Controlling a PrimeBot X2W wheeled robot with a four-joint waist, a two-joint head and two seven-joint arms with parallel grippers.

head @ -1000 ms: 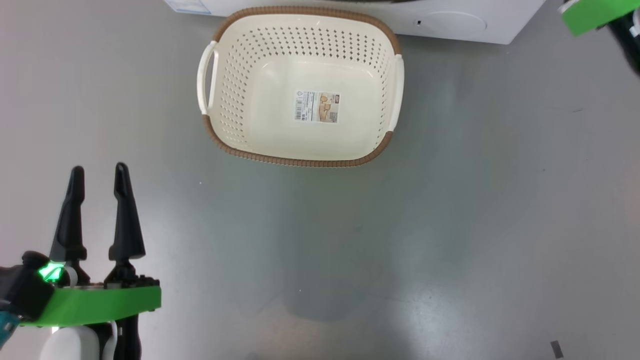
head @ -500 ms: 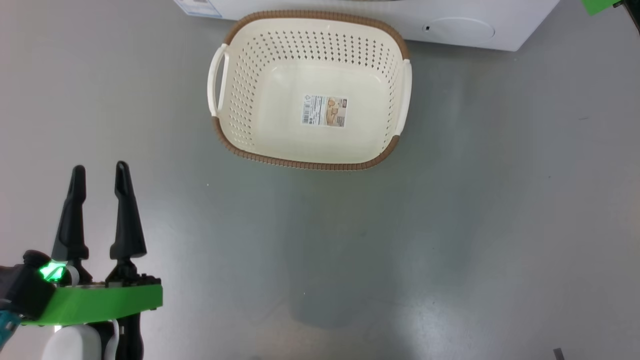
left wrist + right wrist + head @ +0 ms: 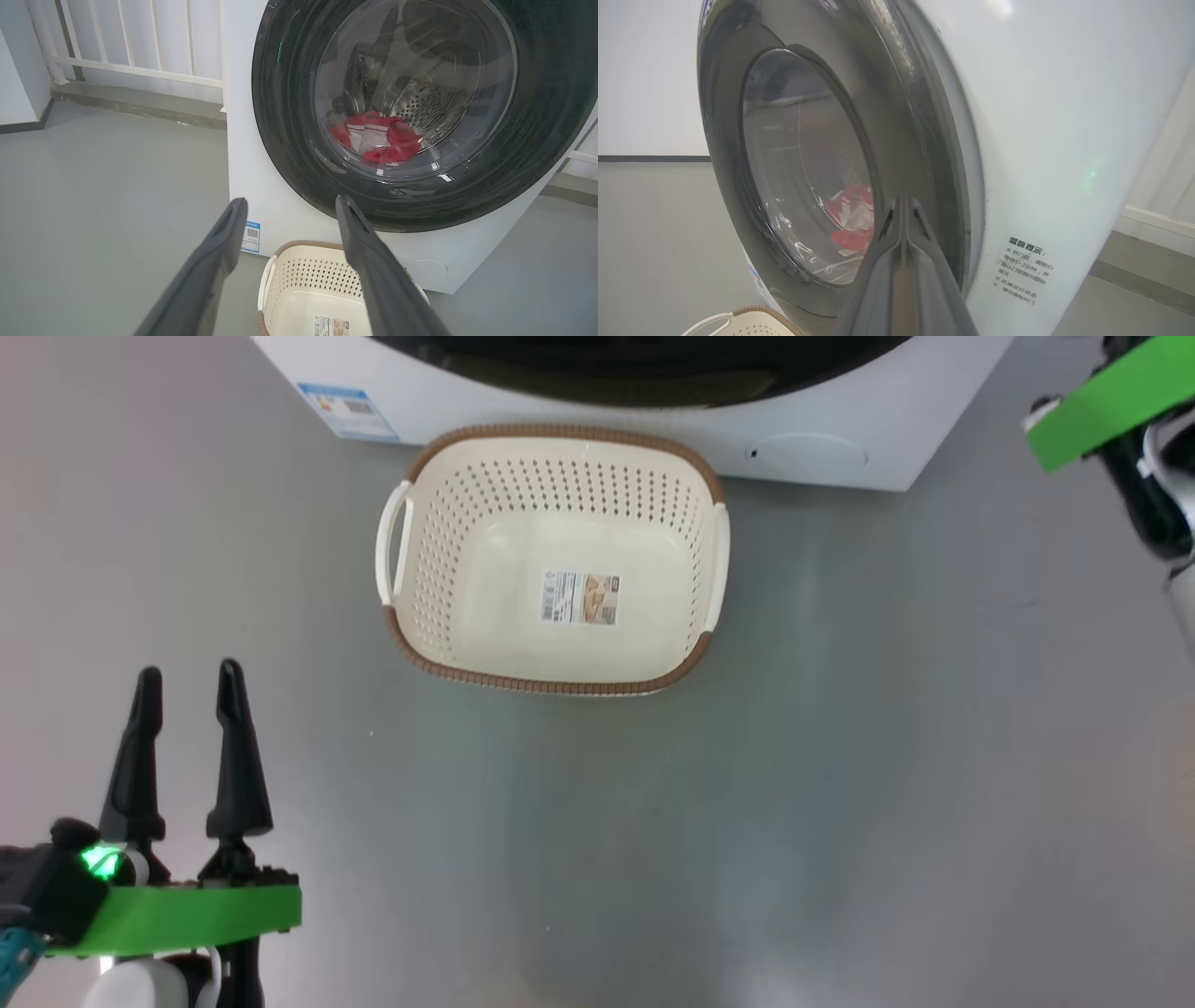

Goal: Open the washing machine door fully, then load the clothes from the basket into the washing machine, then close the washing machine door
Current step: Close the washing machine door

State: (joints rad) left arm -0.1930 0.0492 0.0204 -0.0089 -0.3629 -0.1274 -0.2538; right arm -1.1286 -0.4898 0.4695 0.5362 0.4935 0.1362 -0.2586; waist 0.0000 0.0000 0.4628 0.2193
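The washing machine (image 3: pixel 467 401) stands at the top of the head view. Its glossy black door (image 3: pixel 289 140) lies against the machine's front. The red and white clothes (image 3: pixel 376 140) lie in the drum behind the door's glass, and also appear as clothes (image 3: pixel 850 219) in the right wrist view. The cream basket (image 3: pixel 448 560) sits on the floor before the machine with only its label inside. My left gripper (image 3: pixel 187 681) hangs open and empty at the lower left, far from the basket. My right gripper (image 3: pixel 903 203) is shut on nothing, its tips close to the door's right rim.
Grey floor lies all around the basket. A white railing (image 3: pixel 140 42) and a low step run left of the machine. My right arm's green bracket (image 3: pixel 1102 401) is at the upper right, beside the machine's corner. A blue label (image 3: pixel 350 411) marks the machine's front.
The head camera has shifted, so the basket sits lower in the picture and more of the machine and door shows. My left gripper stays open and still.
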